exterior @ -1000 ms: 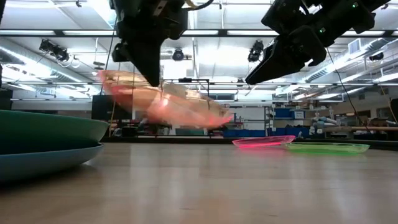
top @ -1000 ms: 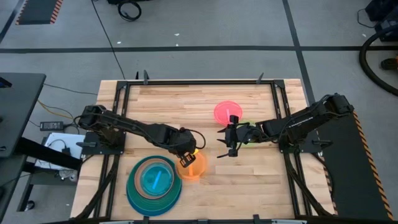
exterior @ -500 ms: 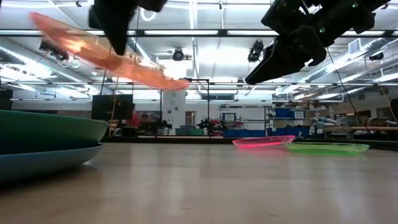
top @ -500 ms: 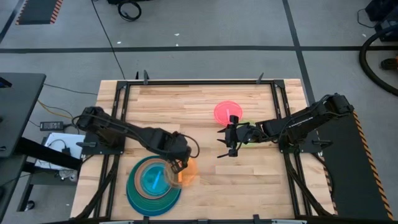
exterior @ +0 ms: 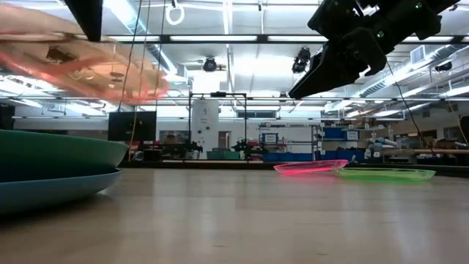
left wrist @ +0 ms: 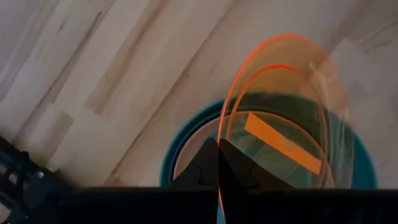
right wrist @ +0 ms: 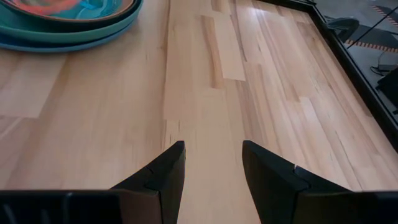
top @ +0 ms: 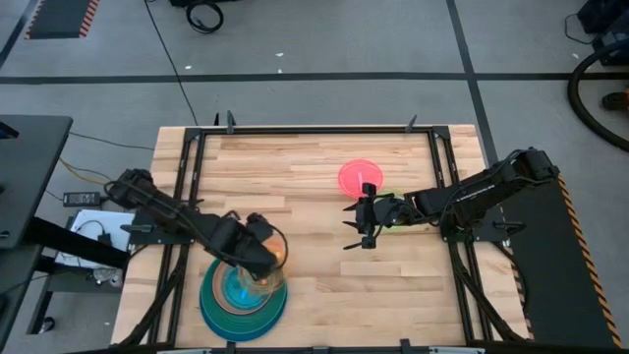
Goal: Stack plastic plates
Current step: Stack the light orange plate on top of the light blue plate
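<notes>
A stack of plastic plates (top: 228, 313) stands near the table's front left: blue at the bottom, then teal and brown, with a cyan one (top: 237, 286) on top. My left gripper (top: 261, 262) hangs over it, shut on a translucent orange plate (left wrist: 281, 106) (exterior: 80, 64). A pink plate (top: 360, 178) lies flat at the table's far middle, and a green one (exterior: 385, 174) lies beside it, mostly under my right arm in the high view. My right gripper (top: 356, 227) hovers open above bare wood near the table's middle, holding nothing. My left gripper pinches the orange plate's rim (left wrist: 222, 127) between its two fingers. The fingers come from above, pointing steeply down. The plate is lifted clear and tilted, and it hangs above the stack (left wrist: 180, 146) without touching it.
A black metal frame (top: 295, 129) runs around the wooden table top. Bare wood (right wrist: 205, 74) lies between the stack and my right gripper. The low view shows the stack's rims (exterior: 51, 169) at its left edge.
My left gripper has risen and gone toward the table's left and near edges with the orange plate. The plate, which hung beside the stack's right side, is now higher and over the stack, still tilted.
</notes>
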Robot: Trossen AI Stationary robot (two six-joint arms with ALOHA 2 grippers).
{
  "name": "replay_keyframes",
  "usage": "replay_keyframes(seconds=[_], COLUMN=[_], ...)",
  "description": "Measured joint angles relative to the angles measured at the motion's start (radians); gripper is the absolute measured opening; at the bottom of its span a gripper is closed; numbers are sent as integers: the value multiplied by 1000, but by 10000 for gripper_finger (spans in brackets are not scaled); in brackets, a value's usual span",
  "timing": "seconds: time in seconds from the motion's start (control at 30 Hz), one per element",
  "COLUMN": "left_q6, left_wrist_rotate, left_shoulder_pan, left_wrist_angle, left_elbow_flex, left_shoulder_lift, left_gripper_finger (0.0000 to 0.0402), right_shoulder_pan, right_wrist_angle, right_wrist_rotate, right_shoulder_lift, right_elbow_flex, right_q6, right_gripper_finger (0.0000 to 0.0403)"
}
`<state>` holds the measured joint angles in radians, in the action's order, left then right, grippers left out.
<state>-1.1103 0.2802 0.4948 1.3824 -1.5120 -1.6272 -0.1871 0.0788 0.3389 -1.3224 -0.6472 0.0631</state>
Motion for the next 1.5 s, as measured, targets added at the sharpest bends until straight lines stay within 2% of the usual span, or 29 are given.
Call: replay_keyframes(seconds=[0.2,0.7,1.0,1.13,1.37,1.5], left_q6=[-89,-269,-293,-298,-406,-431], left_wrist_rotate=[33,78,24,23,20,20], left_shoulder_pan=[75,212,240,260,308,299], left_wrist_angle=[7,104,64,22,-77,-163], left_elbow_flex=[0,3,106,141,304,409], left_shoulder_lift=[54,54,54,97,207,265], left_gripper_finger=[2,2,2,2,2,2], right_shoulder_pan=[0,0,0,0,0,0], right_wrist_angle=[0,3,8,13,18,20], right_wrist_rotate=[0,0,-1,-1,-26,-27], right_shoulder_lift=[0,0,0,0,0,0], right_elbow_flex=[0,0,0,0,0,0], right_q6=[0,-1,-2,-2,-1,-1], right_gripper_finger=[169,169,169,169,169,169])
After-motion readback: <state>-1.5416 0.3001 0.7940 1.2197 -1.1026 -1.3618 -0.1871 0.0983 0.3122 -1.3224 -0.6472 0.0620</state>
